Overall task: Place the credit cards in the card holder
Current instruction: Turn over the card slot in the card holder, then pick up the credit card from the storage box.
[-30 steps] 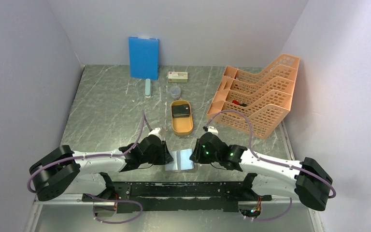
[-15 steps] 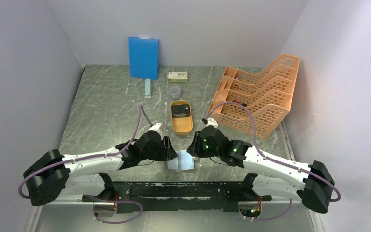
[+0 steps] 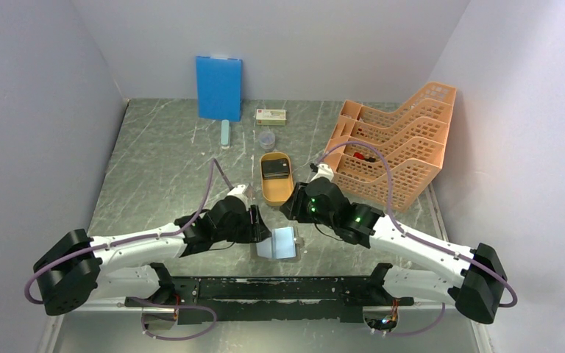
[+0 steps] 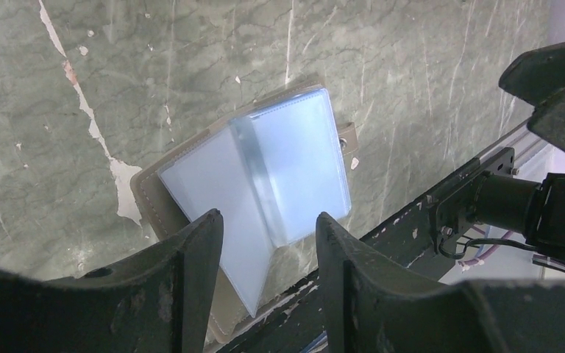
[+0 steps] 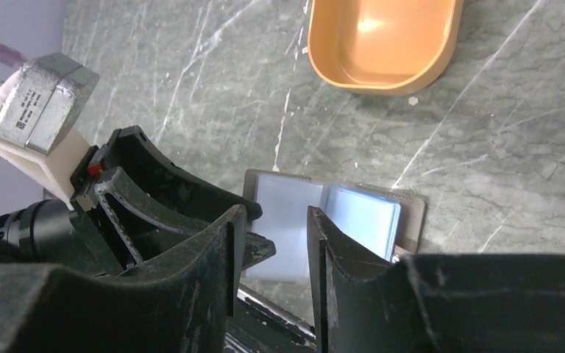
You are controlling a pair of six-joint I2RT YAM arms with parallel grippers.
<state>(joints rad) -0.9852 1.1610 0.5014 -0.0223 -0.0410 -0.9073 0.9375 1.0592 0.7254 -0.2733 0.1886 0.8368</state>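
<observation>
The card holder (image 3: 278, 243) lies open and flat near the table's front edge, its pale bluish inner faces up; it also shows in the left wrist view (image 4: 265, 169) and the right wrist view (image 5: 338, 213). The dark credit cards (image 3: 275, 170) lie stacked in the orange oval tray (image 3: 288, 195). My left gripper (image 3: 261, 229) is open and empty at the holder's left edge, its fingers (image 4: 195, 257) over the left leaf. My right gripper (image 3: 293, 209) is open and empty, above the table between the holder and the tray. The tray's near end (image 5: 382, 66) shows bare.
An orange file rack (image 3: 390, 147) stands at the right. A blue board (image 3: 219, 87) leans on the back wall, with a white-and-green box (image 3: 271, 115), a small clear cup (image 3: 266, 139) and a pale stick (image 3: 225, 134) nearby. A black rail (image 3: 279, 287) runs along the front.
My right gripper has lifted off the holder's right side and moved back toward the orange tray. My left gripper has risen slightly. The holder stays open.
</observation>
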